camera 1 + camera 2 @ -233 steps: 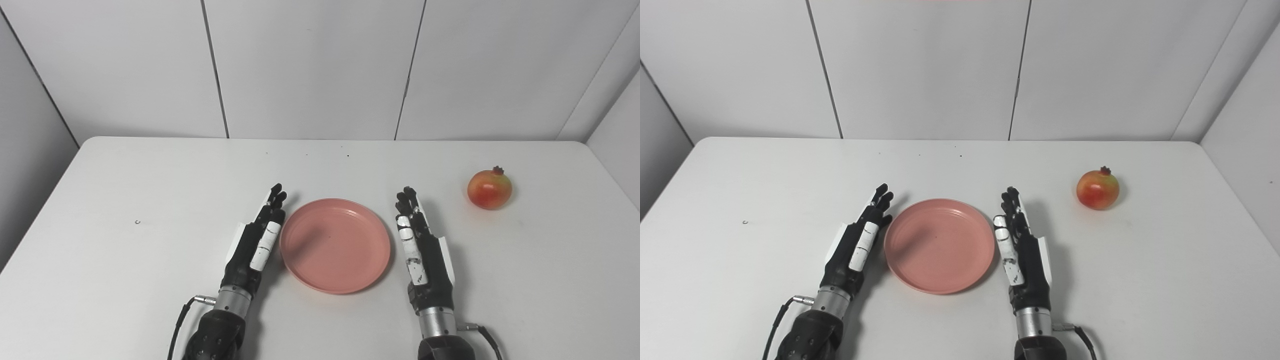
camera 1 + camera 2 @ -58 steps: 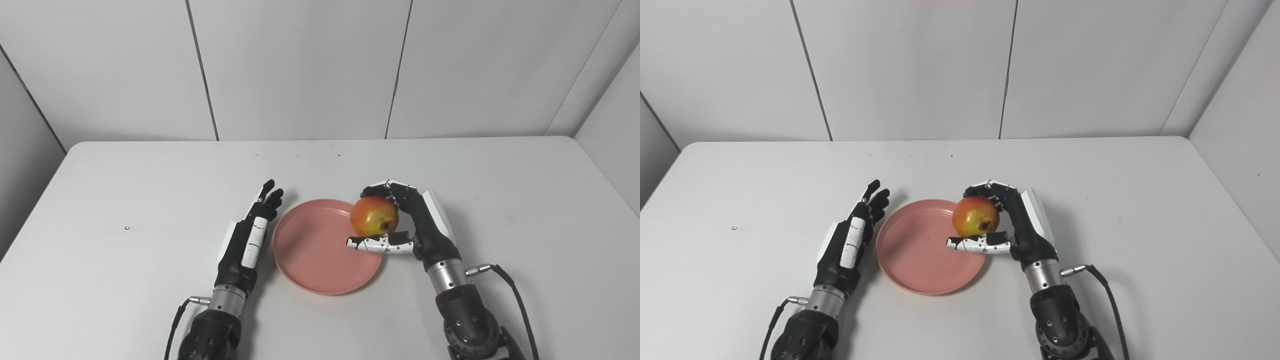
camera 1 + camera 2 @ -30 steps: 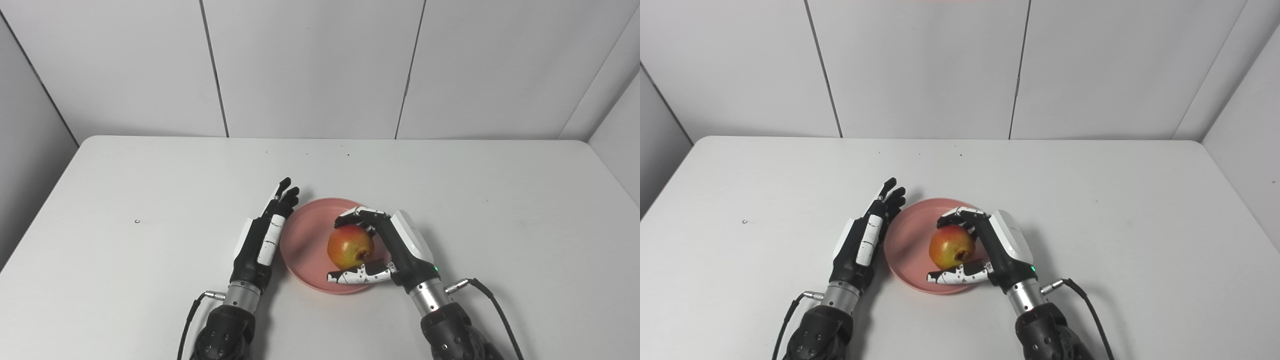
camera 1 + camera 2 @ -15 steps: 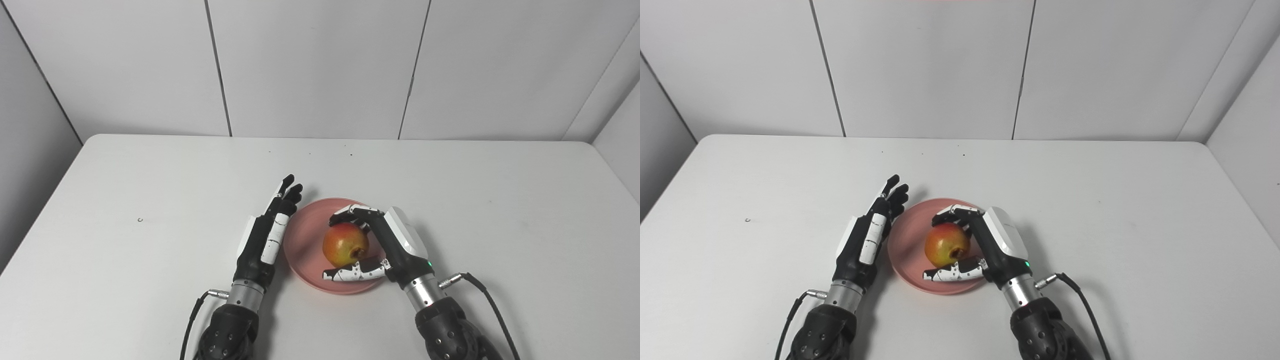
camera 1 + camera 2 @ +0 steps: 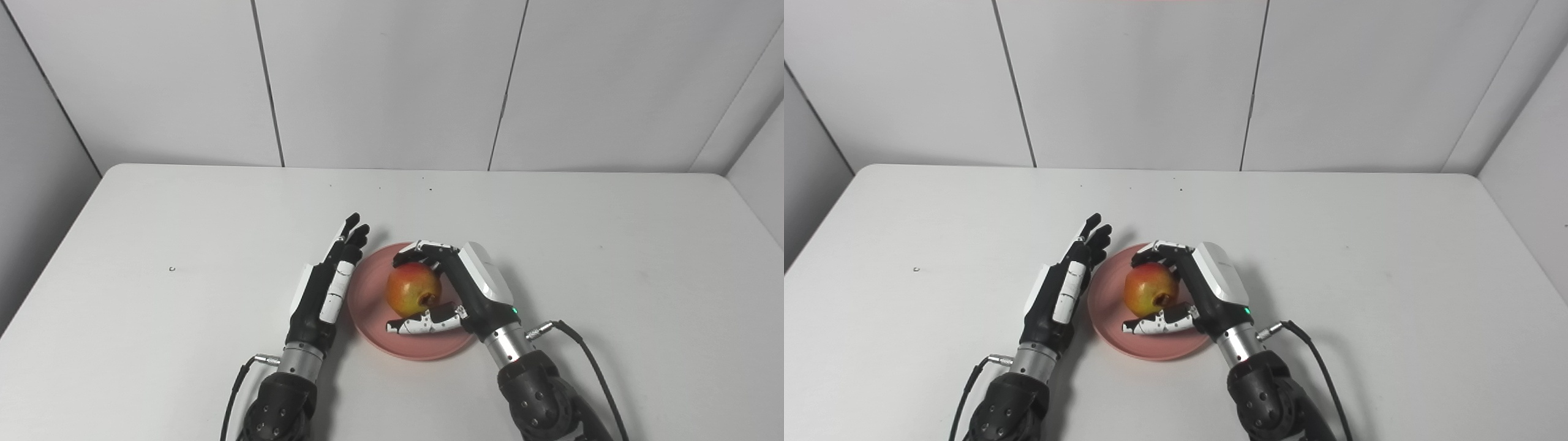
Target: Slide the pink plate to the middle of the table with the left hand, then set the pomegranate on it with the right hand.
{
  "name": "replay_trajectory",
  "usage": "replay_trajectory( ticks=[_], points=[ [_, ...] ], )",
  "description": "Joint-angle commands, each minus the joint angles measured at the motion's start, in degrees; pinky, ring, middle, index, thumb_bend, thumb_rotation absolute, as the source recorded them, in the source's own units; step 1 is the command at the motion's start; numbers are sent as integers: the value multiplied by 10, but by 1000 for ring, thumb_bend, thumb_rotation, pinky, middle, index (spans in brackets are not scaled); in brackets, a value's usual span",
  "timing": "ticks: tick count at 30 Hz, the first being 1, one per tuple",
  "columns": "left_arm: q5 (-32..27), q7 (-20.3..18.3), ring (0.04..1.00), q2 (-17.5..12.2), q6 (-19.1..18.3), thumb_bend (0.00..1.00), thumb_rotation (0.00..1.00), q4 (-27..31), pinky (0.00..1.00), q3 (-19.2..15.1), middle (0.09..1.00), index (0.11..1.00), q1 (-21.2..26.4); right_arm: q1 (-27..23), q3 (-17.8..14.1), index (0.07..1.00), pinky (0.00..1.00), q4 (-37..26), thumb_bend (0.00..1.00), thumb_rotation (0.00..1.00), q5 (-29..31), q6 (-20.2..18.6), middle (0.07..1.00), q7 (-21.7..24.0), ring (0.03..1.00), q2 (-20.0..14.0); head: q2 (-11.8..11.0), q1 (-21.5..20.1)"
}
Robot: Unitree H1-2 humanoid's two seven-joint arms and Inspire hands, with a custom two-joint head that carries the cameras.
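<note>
A pink plate (image 5: 373,306) lies near the middle of the white table (image 5: 551,233), toward its front. Over the plate's centre is a red-and-yellow pomegranate (image 5: 413,289), with my right hand (image 5: 456,294) shut on it: fingers curl over its far side and the thumb lies under its near side. Whether the fruit touches the plate I cannot tell. My left hand (image 5: 324,288) rests open and flat-fingered against the plate's left rim, holding nothing. The right eye view shows the same: pomegranate (image 5: 1150,289), plate (image 5: 1108,306).
White panelled walls close off the table's far edge and right corner. A tiny dark ring (image 5: 172,268) lies on the table at the left. A cable (image 5: 582,343) runs from my right wrist.
Since 1.9 s ago my right hand has carried the pomegranate slightly leftward over the plate. The left hand has stayed beside the plate.
</note>
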State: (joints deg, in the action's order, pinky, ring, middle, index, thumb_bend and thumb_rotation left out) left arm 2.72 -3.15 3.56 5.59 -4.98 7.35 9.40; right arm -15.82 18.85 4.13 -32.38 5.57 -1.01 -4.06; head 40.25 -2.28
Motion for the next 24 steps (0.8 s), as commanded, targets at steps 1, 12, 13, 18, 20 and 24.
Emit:
replay_trajectory(
  ticks=[1,12,13,18,20,24],
  points=[
    [3,3,949,6,16,691,1000,14,960,1,941,943,21,-24,0,542,405,-4,510,0,-7,27,491,-17,409,2,1,0],
    [7,6,945,7,15,684,1000,17,965,3,936,942,18,-25,9,540,433,24,512,0,-36,38,487,-33,419,-6,3,-1],
    [8,6,947,7,14,686,1000,18,969,3,937,943,18,-25,10,539,437,26,512,0,-39,39,487,-35,420,-7,4,-2],
    [8,7,949,6,14,691,1000,18,973,3,936,942,19,-23,11,535,448,27,513,0,-50,37,489,-44,425,-9,4,-2],
    [8,6,948,6,12,695,1000,20,970,3,936,943,18,-22,12,528,457,27,514,0,-56,35,494,-48,429,-9,4,-2],
    [5,5,951,5,10,694,1000,21,968,3,940,948,19,-20,14,501,499,24,521,0,-59,37,501,-49,528,-11,5,-3]
  ],
)
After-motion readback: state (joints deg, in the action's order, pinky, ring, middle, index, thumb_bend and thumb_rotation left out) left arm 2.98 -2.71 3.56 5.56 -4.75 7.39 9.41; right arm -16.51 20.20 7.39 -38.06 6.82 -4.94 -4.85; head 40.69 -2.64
